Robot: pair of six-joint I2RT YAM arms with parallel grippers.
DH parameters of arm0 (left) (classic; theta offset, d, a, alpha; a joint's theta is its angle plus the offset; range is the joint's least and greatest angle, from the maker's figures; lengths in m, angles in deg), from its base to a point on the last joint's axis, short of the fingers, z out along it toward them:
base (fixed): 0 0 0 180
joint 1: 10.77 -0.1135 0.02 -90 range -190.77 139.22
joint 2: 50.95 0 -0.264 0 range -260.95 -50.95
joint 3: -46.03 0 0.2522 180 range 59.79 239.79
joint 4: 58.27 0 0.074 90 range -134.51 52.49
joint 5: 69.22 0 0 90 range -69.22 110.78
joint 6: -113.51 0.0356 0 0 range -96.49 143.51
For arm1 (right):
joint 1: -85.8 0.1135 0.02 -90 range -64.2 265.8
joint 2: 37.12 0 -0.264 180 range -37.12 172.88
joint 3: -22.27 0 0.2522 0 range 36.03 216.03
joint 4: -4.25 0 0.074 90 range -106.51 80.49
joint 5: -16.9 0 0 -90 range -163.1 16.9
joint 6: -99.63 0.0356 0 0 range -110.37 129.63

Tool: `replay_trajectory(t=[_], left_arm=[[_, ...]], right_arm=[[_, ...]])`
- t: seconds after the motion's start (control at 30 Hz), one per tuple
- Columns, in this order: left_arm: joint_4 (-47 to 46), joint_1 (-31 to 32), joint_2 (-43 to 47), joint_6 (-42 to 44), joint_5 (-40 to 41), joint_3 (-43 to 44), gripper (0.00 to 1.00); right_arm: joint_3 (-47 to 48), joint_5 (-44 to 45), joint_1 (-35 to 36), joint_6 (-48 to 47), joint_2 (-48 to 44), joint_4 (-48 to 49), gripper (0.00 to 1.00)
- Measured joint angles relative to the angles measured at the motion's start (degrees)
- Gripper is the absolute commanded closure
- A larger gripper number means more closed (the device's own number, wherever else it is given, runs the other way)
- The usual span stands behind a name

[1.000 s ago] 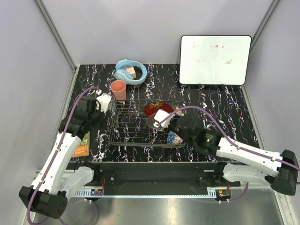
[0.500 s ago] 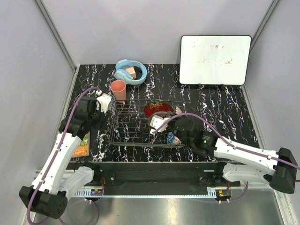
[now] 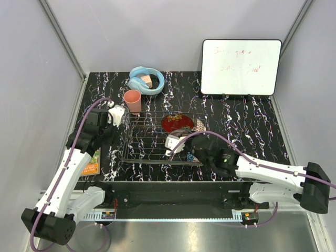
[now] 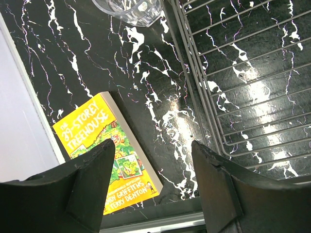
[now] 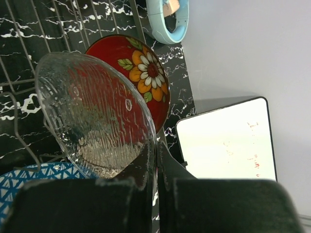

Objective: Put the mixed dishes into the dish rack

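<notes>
The clear glass bowl [image 5: 92, 116] was pinched at its rim by the right gripper [image 5: 156, 148], whose jaws were closed tight on the thin glass edge. It hung tilted on edge over the right part of the dish rack [image 3: 142, 143]. Just beyond it, the red gold-decorated lacquer dish [image 5: 141, 73] lay in the rack's far right corner. The blue patterned bowl [image 5: 29, 187] sat close under the near side of the glass; whether it was inside the rim or just beside it could not be told.

Across the rack, the left gripper [image 4: 151, 145] hung open and empty over bare table between the rack's left edge and the orange book [image 4: 107, 150]. The small clear glass tumbler [image 4: 129, 7] stood just far of it, and the salmon-pink plastic cup [image 3: 133, 100] was farther back, outside the rack.

The main risk seemed to be the grip itself: a narrow pinch on smooth glass could let the bowl swing or slide out. Lowered carelessly, it could knock the red dish or the blue bowl, or catch a wire. Let go while this tilted and unsupported by prongs, it would likely tip over or roll.
</notes>
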Motion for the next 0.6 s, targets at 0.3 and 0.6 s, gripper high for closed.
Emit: replay_trajectory(t=[0.3, 0.6], left_arm=[[0.0, 0.0, 0.9, 0.1, 0.3, 0.0, 0.32], [0.0, 0.0, 1.6, 0.3, 0.7, 0.0, 0.32]], right_arm=[[0.0, 3.2, 0.1, -0.1, 4.0, 4.9, 1.00], [0.3, 4.7, 0.7, 0.0, 5.9, 6.2, 1.00]])
